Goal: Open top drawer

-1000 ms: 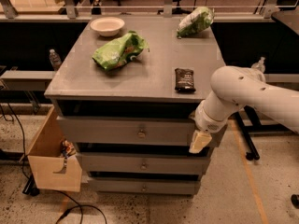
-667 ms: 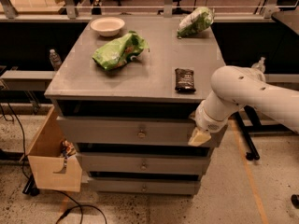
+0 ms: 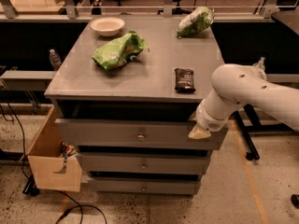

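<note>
The top drawer [image 3: 107, 133] is the widest of three grey drawers under the grey tabletop, with a small round metal knob [image 3: 140, 136] at its centre. Its front stands a little out from the cabinet, with a dark gap above it. My gripper [image 3: 199, 132], at the end of the white arm, is at the right end of the drawer front, against its upper edge and well to the right of the knob. Two narrower grey drawers [image 3: 140, 164] sit below, both pushed in.
On the tabletop [image 3: 154, 73] lie a white bowl [image 3: 107, 25], a green chip bag [image 3: 119, 51], a second green bag [image 3: 195, 21] and a dark snack bar [image 3: 185, 79]. An open cardboard box [image 3: 51, 157] stands on the floor to the left. A black stand leg [image 3: 245, 139] is to the right.
My gripper has stayed at the right end of the top drawer front. The drawer front has come forward a little and the gap above it is wider.
</note>
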You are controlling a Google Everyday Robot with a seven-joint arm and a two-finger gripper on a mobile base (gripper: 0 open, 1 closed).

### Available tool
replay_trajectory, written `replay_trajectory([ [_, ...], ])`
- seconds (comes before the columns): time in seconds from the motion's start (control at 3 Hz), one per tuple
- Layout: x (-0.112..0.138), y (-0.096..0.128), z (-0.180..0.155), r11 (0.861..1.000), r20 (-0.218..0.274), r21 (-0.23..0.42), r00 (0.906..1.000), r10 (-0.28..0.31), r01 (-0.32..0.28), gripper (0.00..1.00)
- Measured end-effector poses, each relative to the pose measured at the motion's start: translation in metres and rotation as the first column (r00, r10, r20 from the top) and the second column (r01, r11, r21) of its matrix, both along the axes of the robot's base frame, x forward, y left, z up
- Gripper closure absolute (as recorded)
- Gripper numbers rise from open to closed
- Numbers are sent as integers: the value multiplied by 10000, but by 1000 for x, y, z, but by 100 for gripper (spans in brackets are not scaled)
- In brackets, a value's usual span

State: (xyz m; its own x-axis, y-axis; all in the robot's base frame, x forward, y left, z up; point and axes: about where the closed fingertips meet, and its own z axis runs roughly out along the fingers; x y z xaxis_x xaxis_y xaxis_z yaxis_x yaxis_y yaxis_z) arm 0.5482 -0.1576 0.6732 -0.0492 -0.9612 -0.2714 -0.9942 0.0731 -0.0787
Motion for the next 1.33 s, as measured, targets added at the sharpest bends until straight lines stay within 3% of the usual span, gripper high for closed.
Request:
replay_trajectory([
  [1.33,0,0,6,10000,-2,1,10000,1,-1,100],
])
